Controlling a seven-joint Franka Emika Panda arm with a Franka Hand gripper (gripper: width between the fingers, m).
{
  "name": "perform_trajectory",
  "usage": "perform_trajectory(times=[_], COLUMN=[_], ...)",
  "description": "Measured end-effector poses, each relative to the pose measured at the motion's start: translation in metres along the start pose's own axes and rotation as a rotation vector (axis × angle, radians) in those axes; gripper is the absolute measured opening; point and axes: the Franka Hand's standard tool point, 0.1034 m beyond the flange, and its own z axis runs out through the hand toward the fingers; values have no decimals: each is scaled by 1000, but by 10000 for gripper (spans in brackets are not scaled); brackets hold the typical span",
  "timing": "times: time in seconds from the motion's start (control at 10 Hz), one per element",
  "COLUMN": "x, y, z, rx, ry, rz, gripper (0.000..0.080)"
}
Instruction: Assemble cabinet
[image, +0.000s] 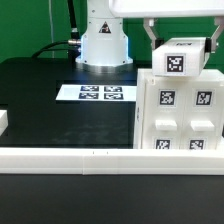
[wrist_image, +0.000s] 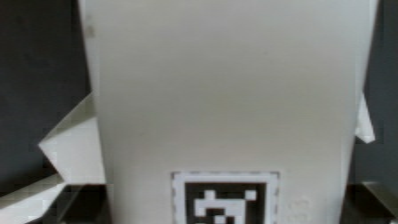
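Observation:
The cabinet body (image: 178, 118), a large white box with several marker tags on its face, stands on the exterior view's right. A smaller white box (image: 180, 62) with at least two tags sits on top of it. My gripper (image: 181, 44) comes down from above with a finger on each side of this box, shut on it. In the wrist view the smaller box fills the picture between the jaws, one tag (wrist_image: 228, 200) near the fingertips, and the gripper (wrist_image: 217, 208) straddles it. Whether the smaller box rests on the body or hangs just above it is unclear.
The marker board (image: 100, 93) lies flat on the black table behind the cabinet's left side. The long low white rail (image: 70, 158) runs across the front. The arm's white base (image: 105, 40) stands at the back. A small white piece (image: 3, 122) shows at the left edge.

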Motion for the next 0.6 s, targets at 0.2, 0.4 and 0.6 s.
perform_trajectory(times=[0.2,0.4,0.6], x=[0,0,0], y=[0,0,0], z=[0,0,0], rx=[1,2,2], ry=[0,-1,-1], rz=[12,36,156], gripper=[554,554,554])
